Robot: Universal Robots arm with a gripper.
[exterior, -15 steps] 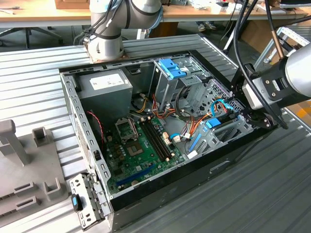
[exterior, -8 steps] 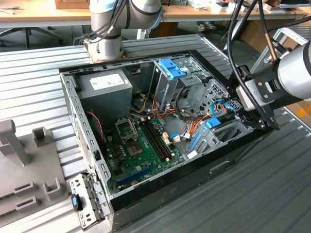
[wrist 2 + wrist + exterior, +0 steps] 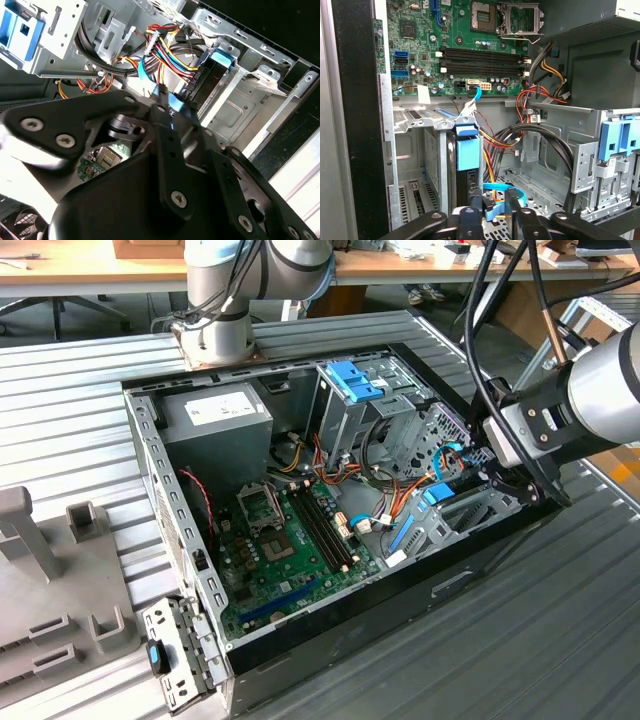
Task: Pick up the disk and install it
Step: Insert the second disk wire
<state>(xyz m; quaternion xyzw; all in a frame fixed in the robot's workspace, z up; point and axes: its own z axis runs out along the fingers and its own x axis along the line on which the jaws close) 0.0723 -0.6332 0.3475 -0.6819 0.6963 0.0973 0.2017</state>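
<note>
Open computer case [image 3: 180, 540] lies on the ribbed table [image 3: 60, 410], centre of the exterior view. Gripper [image 3: 497, 483] sits at the case's right edge in that view, over the drive bay. Disk [image 3: 465, 170] stands on edge in the bay, blue rail [image 3: 468, 152] uppermost, lower centre of the first wrist view, just beyond the fingertips [image 3: 512, 207]. Fingers are closing on a blue cable [image 3: 492, 207], not the disk. Green motherboard [image 3: 285, 540] at mid-frame.

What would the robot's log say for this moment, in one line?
hand: inside open computer case | nearest: blue cable | disk: upright in bay, blue rail on top
</note>
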